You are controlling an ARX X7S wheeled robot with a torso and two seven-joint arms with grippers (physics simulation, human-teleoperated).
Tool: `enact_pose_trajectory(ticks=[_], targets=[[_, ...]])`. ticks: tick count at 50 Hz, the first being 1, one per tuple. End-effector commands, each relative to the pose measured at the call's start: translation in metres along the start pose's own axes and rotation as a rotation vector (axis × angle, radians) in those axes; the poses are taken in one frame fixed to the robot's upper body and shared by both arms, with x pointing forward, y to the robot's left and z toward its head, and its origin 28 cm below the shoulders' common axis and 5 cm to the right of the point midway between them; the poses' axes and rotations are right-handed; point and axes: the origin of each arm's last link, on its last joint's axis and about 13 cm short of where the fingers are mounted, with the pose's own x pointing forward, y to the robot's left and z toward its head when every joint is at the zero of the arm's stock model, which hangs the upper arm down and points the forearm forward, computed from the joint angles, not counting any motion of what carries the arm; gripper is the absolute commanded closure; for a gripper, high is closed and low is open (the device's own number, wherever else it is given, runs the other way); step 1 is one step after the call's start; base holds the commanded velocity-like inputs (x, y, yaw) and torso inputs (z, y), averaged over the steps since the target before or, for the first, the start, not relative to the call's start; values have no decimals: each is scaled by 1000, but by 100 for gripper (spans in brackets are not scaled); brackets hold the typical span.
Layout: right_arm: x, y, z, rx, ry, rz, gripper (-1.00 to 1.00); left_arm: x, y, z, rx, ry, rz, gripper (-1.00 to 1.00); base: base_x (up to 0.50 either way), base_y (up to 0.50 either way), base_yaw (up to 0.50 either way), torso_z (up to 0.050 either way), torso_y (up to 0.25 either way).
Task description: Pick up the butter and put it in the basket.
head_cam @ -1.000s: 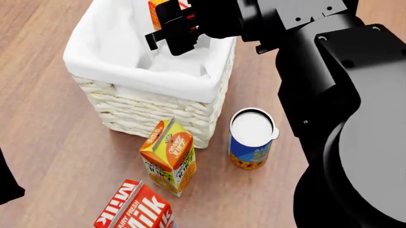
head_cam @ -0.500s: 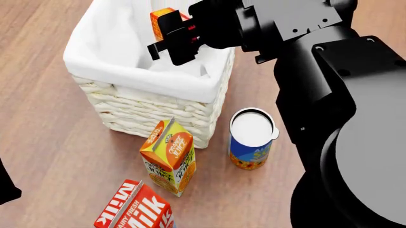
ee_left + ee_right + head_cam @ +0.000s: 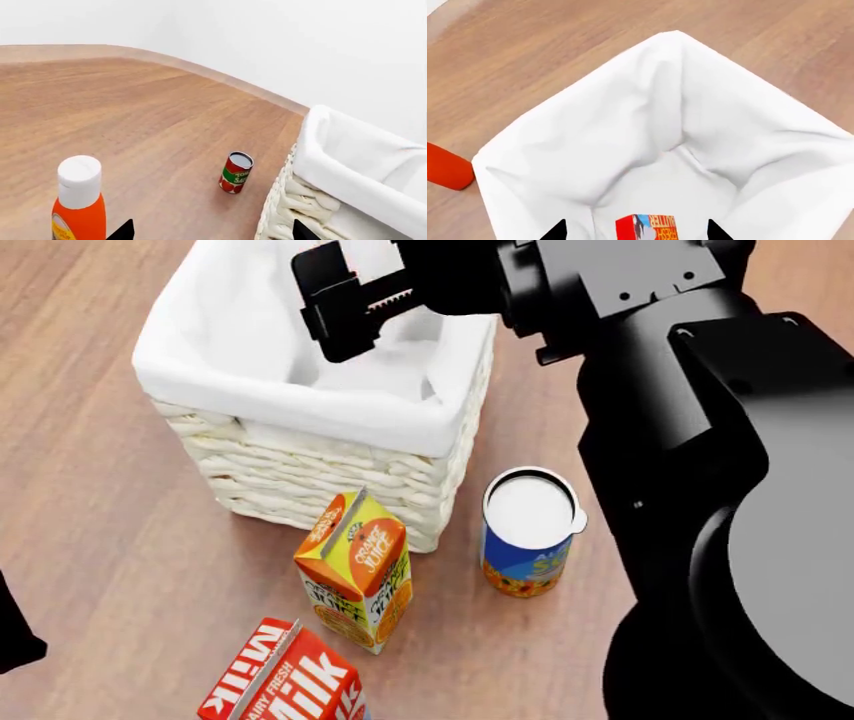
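Butter (image 3: 647, 227) lies on the cloth floor of the basket (image 3: 580, 130), low and centre in the right wrist view, its red side and lettering up, free of any grip. Either side of it show two black fingertips (image 3: 557, 231), set wide apart with nothing between them. In the head view the right gripper (image 3: 350, 302) hangs at top centre over the basket (image 3: 287, 465), its jaws spread. Below the basket stand a juice carton (image 3: 356, 570), a blue can (image 3: 530, 532) and a milk carton (image 3: 287, 675). Only two dark tips of the left gripper (image 3: 210, 231) show at the bottom edge of its view, well apart, near a red can (image 3: 235, 172) and an orange bottle (image 3: 79, 200).
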Motion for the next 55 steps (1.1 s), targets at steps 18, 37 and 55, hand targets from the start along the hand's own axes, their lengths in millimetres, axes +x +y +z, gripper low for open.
enact_pose_trajectory(ticks=[18, 37, 55], targets=[[-7, -7, 39, -266, -409, -147, -100, -1, 0, 0, 8, -10, -9, -100, 0, 0, 0, 0, 0], [-15, -28, 36, -457, -734, -319, -100, -6, 0, 9, 4, -41, -23, -100, 0, 0, 0, 0, 0], [-71, -23, 3, -476, -806, -473, -100, -8, 1, 14, 3, -71, -31, -100, 0, 0, 0, 0, 0]])
